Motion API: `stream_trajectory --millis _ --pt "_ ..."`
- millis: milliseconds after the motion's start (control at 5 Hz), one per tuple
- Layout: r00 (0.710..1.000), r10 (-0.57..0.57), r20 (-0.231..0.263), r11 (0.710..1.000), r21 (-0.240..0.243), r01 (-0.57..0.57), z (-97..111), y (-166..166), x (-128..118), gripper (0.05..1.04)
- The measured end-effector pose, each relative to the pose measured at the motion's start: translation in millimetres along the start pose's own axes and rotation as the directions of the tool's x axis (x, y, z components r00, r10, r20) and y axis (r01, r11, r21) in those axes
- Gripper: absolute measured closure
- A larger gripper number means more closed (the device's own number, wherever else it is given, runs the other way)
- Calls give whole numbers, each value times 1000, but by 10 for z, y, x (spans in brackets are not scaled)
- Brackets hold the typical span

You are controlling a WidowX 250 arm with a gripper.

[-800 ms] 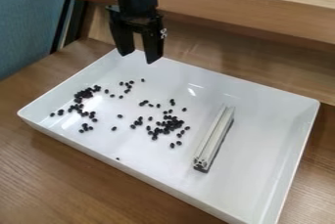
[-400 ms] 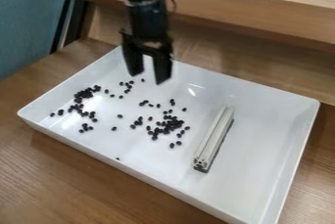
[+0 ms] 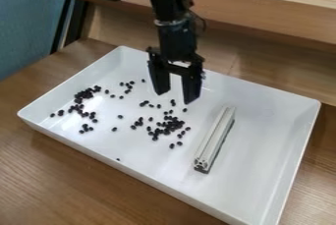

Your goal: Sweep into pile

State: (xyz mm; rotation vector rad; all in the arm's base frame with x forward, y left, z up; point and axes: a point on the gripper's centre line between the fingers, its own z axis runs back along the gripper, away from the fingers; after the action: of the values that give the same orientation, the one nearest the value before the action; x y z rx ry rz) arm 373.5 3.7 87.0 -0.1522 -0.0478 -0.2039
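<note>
The arm [image 3: 177, 35] has swung right and toward the near side since the earlier frames. Its gripper [image 3: 175, 98] was at the tray's far left part; now it hangs over the far middle, just beyond the beans and left of the bar's far end. The bar and the beans lie where they did.

The jaws are spread apart, tips down, with nothing between them. That seems meant for the grooved bar [image 3: 214, 138], likely the sweeping tool: parted like this they could come down on either side of its narrow width. The bar rests on the floor of the white tray [image 3: 269, 121], slanting from far to near, its near end a little to the left. Lying lengthwise, it offers a long side that should push many beans at once, and its spot right of them suits a leftward stroke.

The dark beans [image 3: 172, 125] are bunched loosely around the middle, with another straggling group [image 3: 85, 93] at left and strays between; one sits close to the near wall. The tray's raised walls probably serve to keep them from rolling onto the table [image 3: 59, 170]. No single pile is made, so gripping the bar looks like the next step. A grip off its middle could let it pivot and leave beans behind.
</note>
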Motion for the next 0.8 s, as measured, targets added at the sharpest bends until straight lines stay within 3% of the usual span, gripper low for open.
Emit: stream_trajectory --millis 400,800 --pt "993 111 -33 994 -7 -111 -194 -305 -46 84" --pt "990 141 -23 990 9 -141 -264 -550 -4 84"
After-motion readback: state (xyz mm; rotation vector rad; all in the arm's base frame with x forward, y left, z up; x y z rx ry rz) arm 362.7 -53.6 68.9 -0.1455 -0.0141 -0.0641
